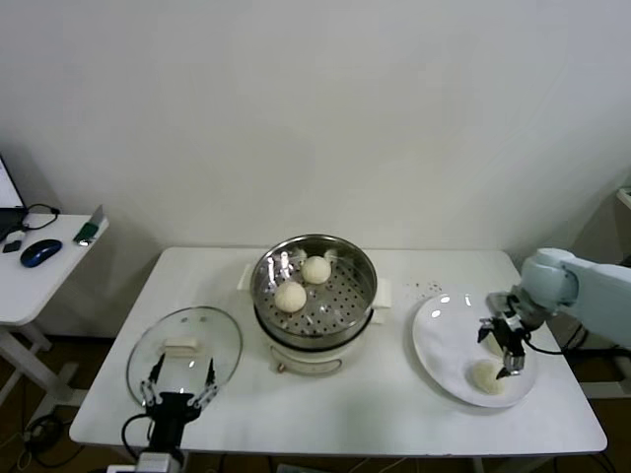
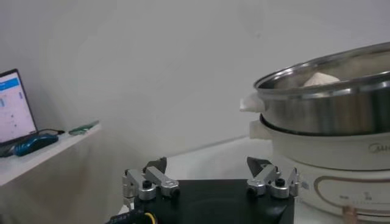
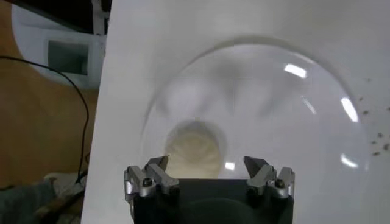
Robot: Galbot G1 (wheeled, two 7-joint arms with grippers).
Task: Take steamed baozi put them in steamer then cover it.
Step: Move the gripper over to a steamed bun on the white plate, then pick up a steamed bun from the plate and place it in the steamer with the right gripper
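We logged right end effector (image 3: 207,176) spread wide above one baozi (image 3: 194,151) on the plate (image 1: 439,340), left end effector (image 1: 178,381) wide near lid (image 1: 187,340), two baozi (image 1: 290,296) in steamer (image 1: 314,291), white tabletop (image 1: 394,414), pale wall.

Pale grey right arm (image 1: 582,286), black grippers, silver fingers (image 3: 149,179), seemingly screwed

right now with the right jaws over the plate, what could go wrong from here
1. The right gripper, jaws open, hangs above one steamed baozi on the white plate. The bun looks soft, so a hard or off-centre squeeze could dent it or push it sideways.
2. Another baozi lies close by and might get nudged on the way down.
3. The steamer already holds two baozi, so a careless drop could land on them.
The left gripper waits by the glass lid.
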